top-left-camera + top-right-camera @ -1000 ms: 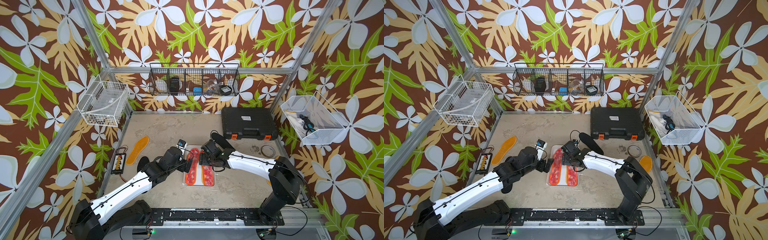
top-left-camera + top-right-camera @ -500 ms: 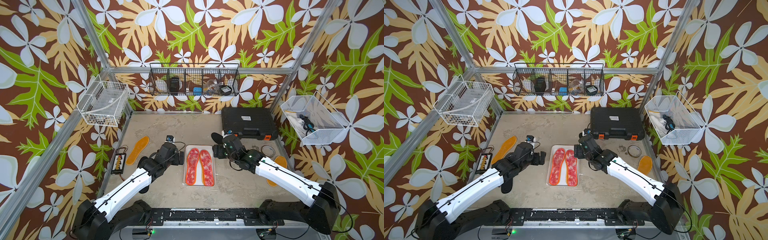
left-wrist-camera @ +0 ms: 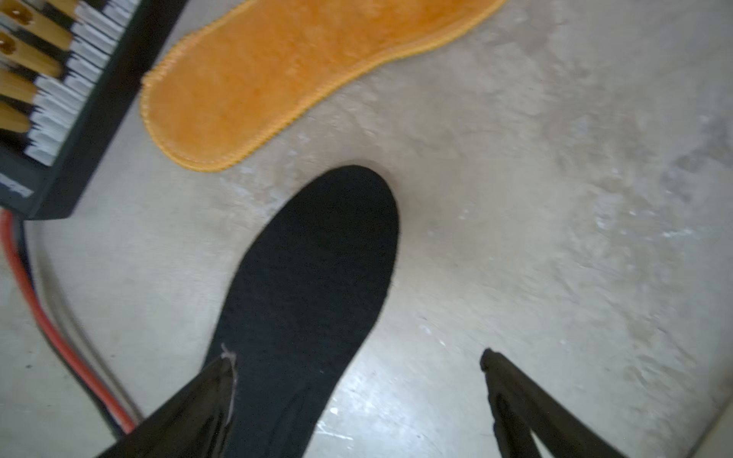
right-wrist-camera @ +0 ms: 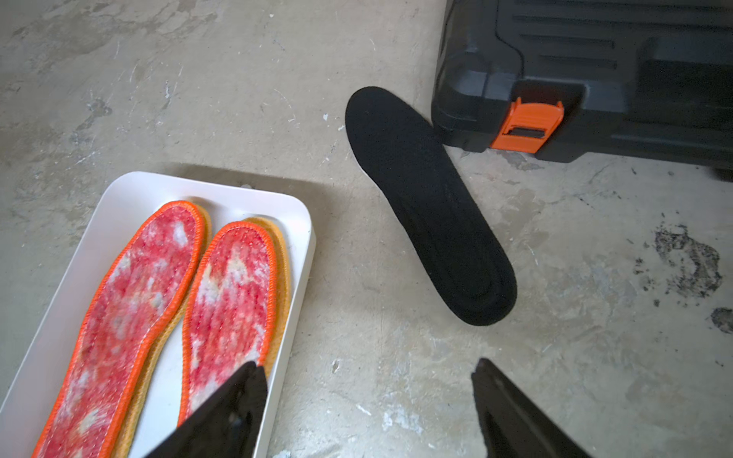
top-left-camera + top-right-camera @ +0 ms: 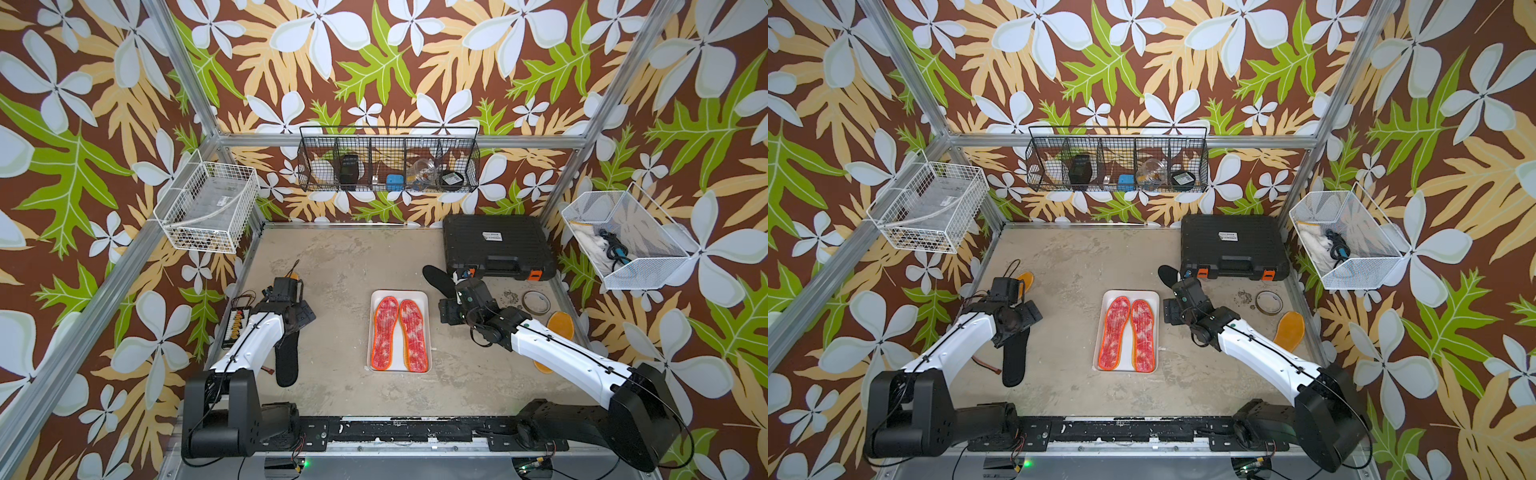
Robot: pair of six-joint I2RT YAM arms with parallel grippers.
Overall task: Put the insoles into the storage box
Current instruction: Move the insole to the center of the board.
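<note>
Already the box [image 5: 399, 294] at the table's middle holds two red insoles [image 5: 384, 332], laid side by side over an orange pair [image 4: 283, 261], seemingly so the stack sits flat. The left tool [image 3: 355, 355] hangs wide and empty over a black insole [image 3: 313, 277] near the left edge, likely lined up to pinch it. The right tool [image 4: 369, 363], jaws apart and empty, faces the other black insole [image 4: 428, 206], just beside the case [image 4: 595, 59]. An orange insole [image 3: 297, 71] lies by the left edge, another orange insole [image 5: 560, 326] by the right.
</note>
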